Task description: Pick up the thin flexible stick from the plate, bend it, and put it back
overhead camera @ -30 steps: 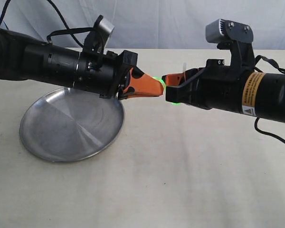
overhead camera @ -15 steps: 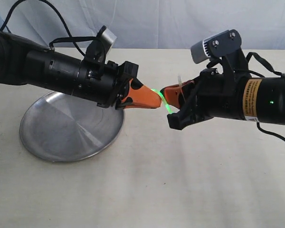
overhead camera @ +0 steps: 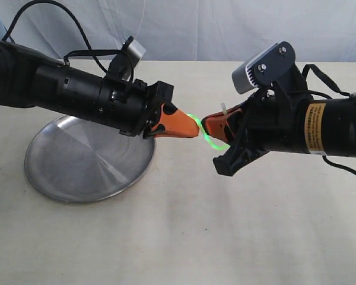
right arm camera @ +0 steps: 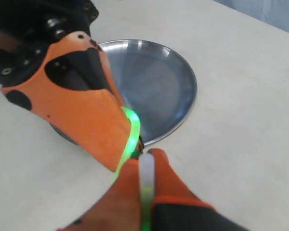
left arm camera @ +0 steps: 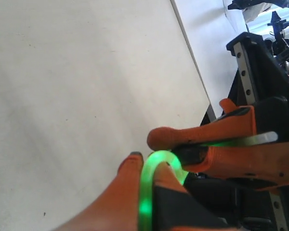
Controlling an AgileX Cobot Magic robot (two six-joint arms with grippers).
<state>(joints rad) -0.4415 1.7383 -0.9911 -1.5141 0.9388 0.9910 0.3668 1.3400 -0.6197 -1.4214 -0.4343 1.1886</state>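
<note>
- The bending step is in hand: the stick (overhead camera: 210,139) forms a tight glowing arc in the air, above the tabletop (overhead camera: 178,237) and just beside the rim of the plate (overhead camera: 77,169).
- The left end effector (overhead camera: 196,126) is clenched on one end of the stick. The right end effector (overhead camera: 209,120) is clenched on the other end, and their orange tips nearly meet.
- The plate lies partly under the left arm, and the stick is not on it.
- The bend looks made, so the next move likely calls for carrying the stick over the plate. It should be lowered close before release, since a springy rod could flick off.
- A yellow warning label (overhead camera: 314,122) on the right arm bears a triangle, but its print is too small to read. No brand shows.
</note>
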